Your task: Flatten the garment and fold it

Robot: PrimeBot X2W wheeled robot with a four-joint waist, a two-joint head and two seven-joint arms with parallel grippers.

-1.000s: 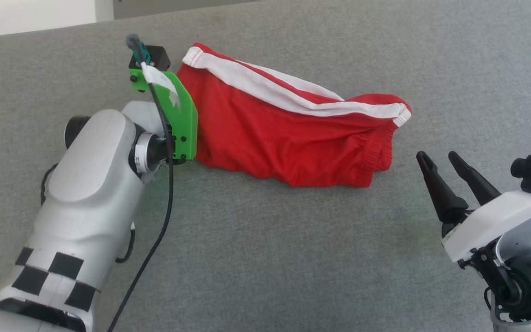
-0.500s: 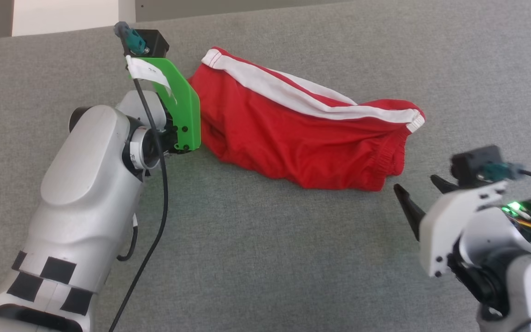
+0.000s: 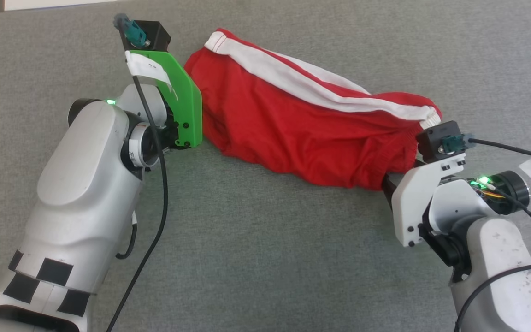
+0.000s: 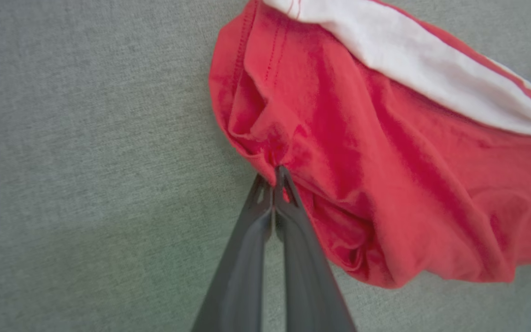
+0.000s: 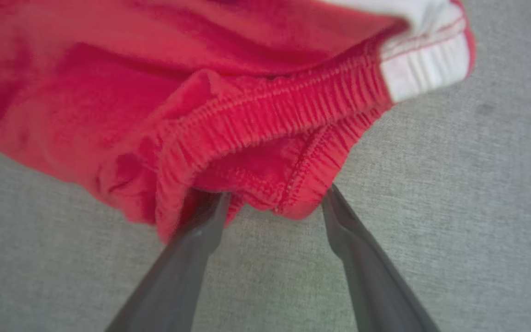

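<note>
The garment [image 3: 302, 124], bright red shorts with a white side stripe [image 3: 311, 87], lies bunched across the grey surface. In the left wrist view my left gripper [image 4: 275, 174] is shut on a pinch of the garment [image 4: 385, 161] at its left edge. In the head view this gripper sits behind its green mount [image 3: 183, 108]. My right gripper [image 5: 277, 196] stands open at the other end. The red elastic waistband [image 5: 270, 115] hangs just past and between its fingertips, one finger [image 5: 201, 240] partly under the fabric.
A grey cloth-covered surface [image 3: 265, 258] spreads all around the shorts. Its far edge and a pale strip [image 3: 39, 3] show at the top left. A black cable [image 3: 159, 221] trails from the left wrist, another cable [image 3: 500, 146] from the right.
My right gripper has swung in from the lower right up to the waistband end, its wrist turned over. The left gripper keeps its hold. The head camera has shifted.
</note>
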